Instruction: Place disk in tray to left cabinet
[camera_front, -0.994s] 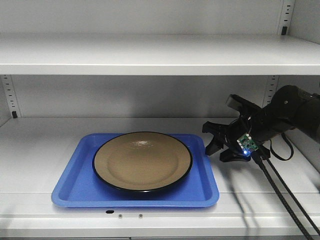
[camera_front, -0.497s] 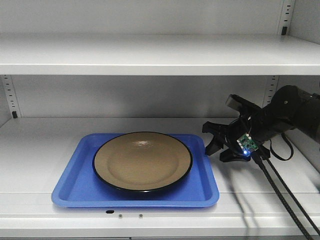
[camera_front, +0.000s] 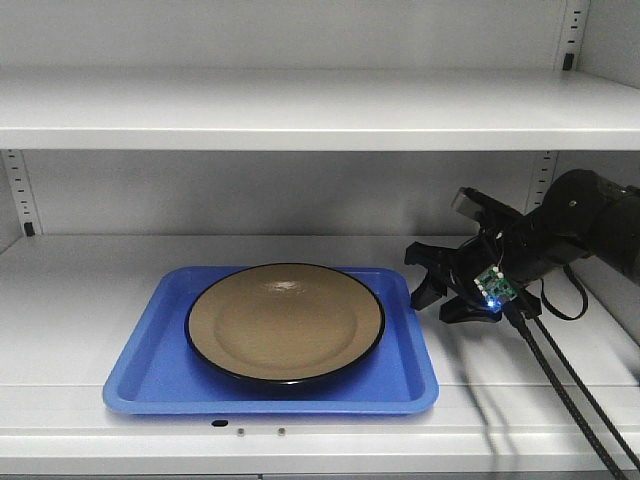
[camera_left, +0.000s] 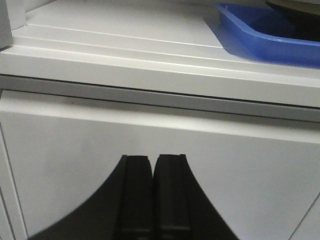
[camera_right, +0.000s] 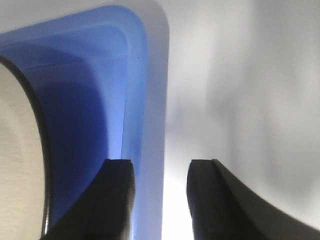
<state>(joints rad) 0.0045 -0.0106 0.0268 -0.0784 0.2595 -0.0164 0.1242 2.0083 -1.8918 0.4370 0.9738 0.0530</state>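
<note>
The tan disk (camera_front: 285, 322) with its black rim lies flat in the blue tray (camera_front: 150, 375), which rests on the left cabinet's lower shelf (camera_front: 80, 290). My right gripper (camera_front: 418, 275) hovers open at the tray's right edge. In the right wrist view this gripper (camera_right: 160, 165) straddles the tray rim (camera_right: 150, 100), one finger over the blue floor beside the disk (camera_right: 17, 150), the other over the shelf. My left gripper (camera_left: 152, 157) is shut and empty, below the shelf's front edge (camera_left: 125, 65), with the tray's corner (camera_left: 260, 40) up to its right.
An upper shelf (camera_front: 300, 110) spans the cabinet above the tray. Slotted uprights (camera_front: 20, 195) stand at the back corners. The right arm's cables (camera_front: 565, 385) run down past the shelf front. A grey panel (camera_left: 150, 150) faces the left gripper.
</note>
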